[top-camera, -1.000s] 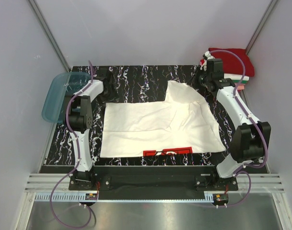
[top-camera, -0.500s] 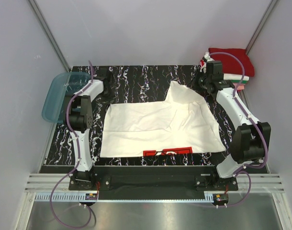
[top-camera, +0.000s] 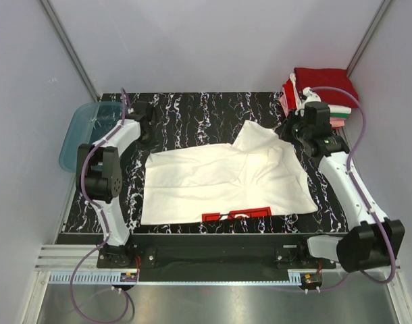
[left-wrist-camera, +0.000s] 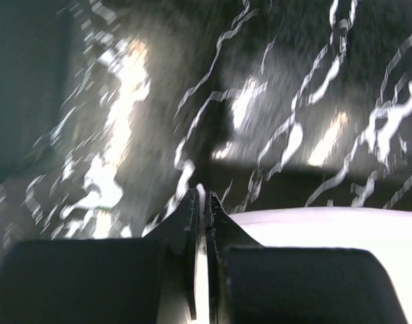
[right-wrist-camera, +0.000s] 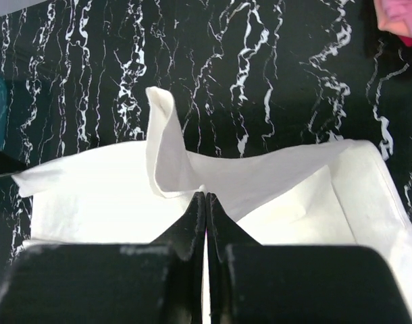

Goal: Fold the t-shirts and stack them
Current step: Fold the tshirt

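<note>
A white t-shirt (top-camera: pixel 219 179) lies spread on the black marbled table, its red-and-white print (top-camera: pixel 236 214) at the near edge. My left gripper (top-camera: pixel 150 140) sits at the shirt's back left corner; in the left wrist view its fingertips (left-wrist-camera: pixel 200 196) are shut with a thin strip of white cloth between them. My right gripper (top-camera: pixel 285 133) is at the back right corner, shut (right-wrist-camera: pixel 206 196) on a raised fold (right-wrist-camera: pixel 164 135) of the same shirt. Folded t-shirts, dark red (top-camera: pixel 325 79) over white and pink (top-camera: pixel 338 121), are stacked at the back right.
A translucent teal tub (top-camera: pixel 81 135) hangs over the table's left edge beside the left arm. The table (top-camera: pixel 213 108) shows bare black marble behind the shirt. Grey walls close in on both sides and behind.
The left gripper has shut on the shirt's back left corner. The right arm has swung right and nearer with its fold, and the raised back right corner is still held up.
</note>
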